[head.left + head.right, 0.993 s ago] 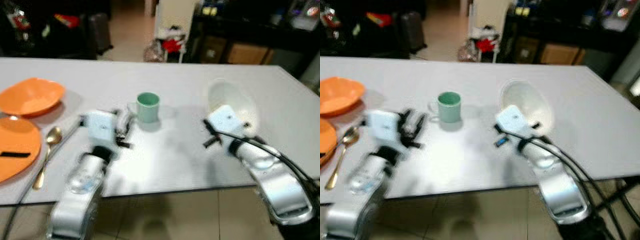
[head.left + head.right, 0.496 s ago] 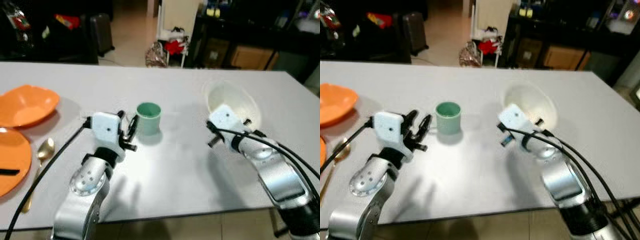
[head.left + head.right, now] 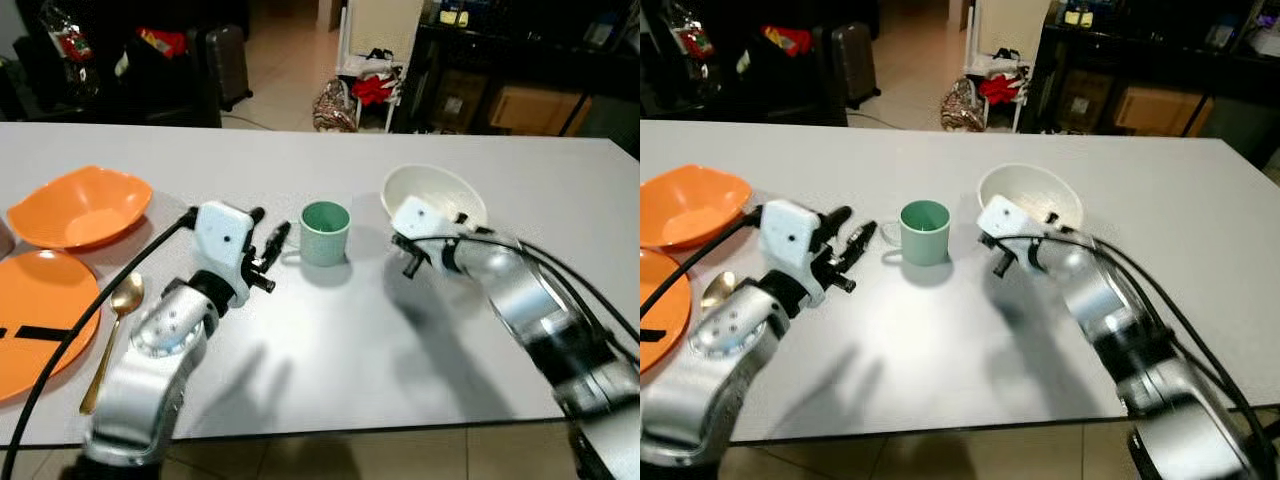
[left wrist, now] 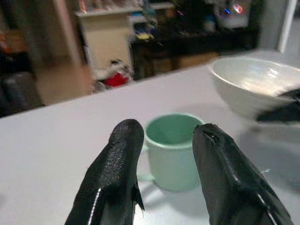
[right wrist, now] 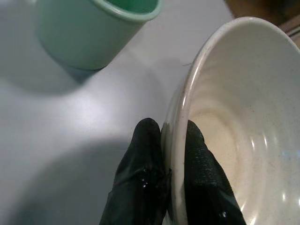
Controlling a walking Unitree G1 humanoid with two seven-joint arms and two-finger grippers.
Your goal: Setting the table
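A green mug (image 3: 324,232) stands upright in the middle of the grey table (image 3: 330,340). My left gripper (image 3: 268,238) is open just to its left, its fingers (image 4: 117,164) pointing at the mug (image 4: 173,150) with the handle near them. A white bowl (image 3: 432,196) is held tilted to the right of the mug. My right gripper (image 5: 168,140) is shut on the white bowl's near rim (image 5: 220,117), one finger inside and one outside. The right gripper (image 3: 1002,258) sits at the bowl's left front edge.
An orange bowl (image 3: 75,206) and an orange plate (image 3: 35,320) lie at the table's left, with a gold spoon (image 3: 112,335) beside the plate. A black strip (image 3: 40,332) lies on the plate. Dark furniture and bags stand beyond the far edge.
The camera shifted. My left gripper is still close to the mug's handle. The white bowl and my right gripper now stand closer to the mug than before.
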